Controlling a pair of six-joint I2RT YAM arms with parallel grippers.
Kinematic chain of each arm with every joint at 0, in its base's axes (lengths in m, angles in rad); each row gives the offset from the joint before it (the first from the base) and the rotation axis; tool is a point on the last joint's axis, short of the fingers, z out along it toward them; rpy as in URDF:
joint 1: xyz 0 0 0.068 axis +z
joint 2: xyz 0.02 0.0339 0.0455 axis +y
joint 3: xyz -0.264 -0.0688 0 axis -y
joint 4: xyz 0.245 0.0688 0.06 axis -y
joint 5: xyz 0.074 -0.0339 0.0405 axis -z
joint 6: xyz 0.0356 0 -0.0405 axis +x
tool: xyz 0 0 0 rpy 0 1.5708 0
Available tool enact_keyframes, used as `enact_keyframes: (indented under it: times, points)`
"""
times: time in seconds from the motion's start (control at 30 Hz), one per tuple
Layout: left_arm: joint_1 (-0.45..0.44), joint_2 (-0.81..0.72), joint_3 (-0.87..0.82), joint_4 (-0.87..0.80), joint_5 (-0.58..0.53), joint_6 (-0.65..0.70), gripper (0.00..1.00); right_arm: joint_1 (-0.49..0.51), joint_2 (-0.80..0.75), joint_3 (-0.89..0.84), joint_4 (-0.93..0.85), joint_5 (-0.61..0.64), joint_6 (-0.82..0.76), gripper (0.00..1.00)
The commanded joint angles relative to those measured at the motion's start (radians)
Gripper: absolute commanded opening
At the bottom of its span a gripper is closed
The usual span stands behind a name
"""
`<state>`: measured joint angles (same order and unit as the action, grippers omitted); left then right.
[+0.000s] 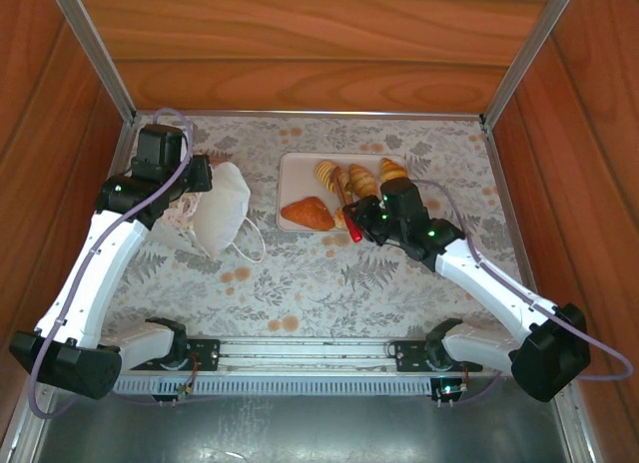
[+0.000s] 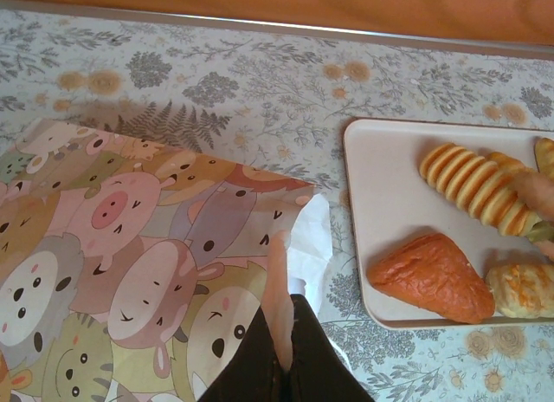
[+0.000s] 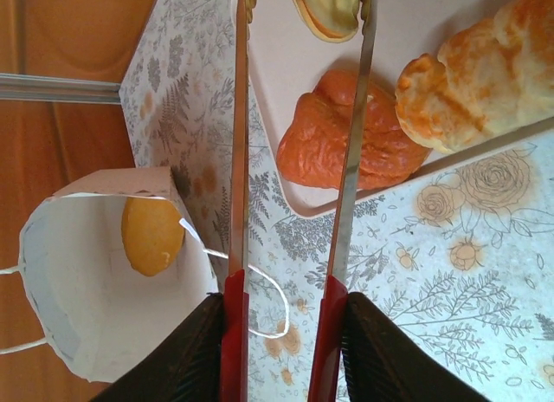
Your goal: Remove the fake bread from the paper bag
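The white paper bag (image 1: pixel 222 209) lies on its side at the left, its mouth toward the table's middle. My left gripper (image 1: pixel 200 174) is shut on a fold of the bag's animal-patterned side (image 2: pixel 279 281). One yellow roll of fake bread (image 3: pixel 151 233) lies inside the bag. More fake bread rests on the beige tray (image 1: pixel 292 174): a triangular orange pastry (image 1: pixel 308 214) and striped loaves (image 1: pixel 361 179). My right gripper (image 1: pixel 384 216) is shut on red-handled metal tongs (image 3: pixel 346 159). Their blades stand apart over the tray's near edge, with nothing between them.
The bag's cord handle (image 3: pixel 277 307) loops over the floral tablecloth between bag and tray. Wooden walls and a metal rail (image 2: pixel 277 25) close in the back and both sides. Bare cloth lies in front of the tray.
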<state>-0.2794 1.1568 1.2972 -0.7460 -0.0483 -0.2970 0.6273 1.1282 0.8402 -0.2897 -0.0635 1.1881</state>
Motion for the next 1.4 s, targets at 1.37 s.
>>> enact_keyframes:
  times: [1.37]
  points:
    - [0.007,-0.023,-0.009,0.028,0.004,-0.021,0.00,-0.008,0.382,0.551,-0.616,0.212,-0.927,0.35]
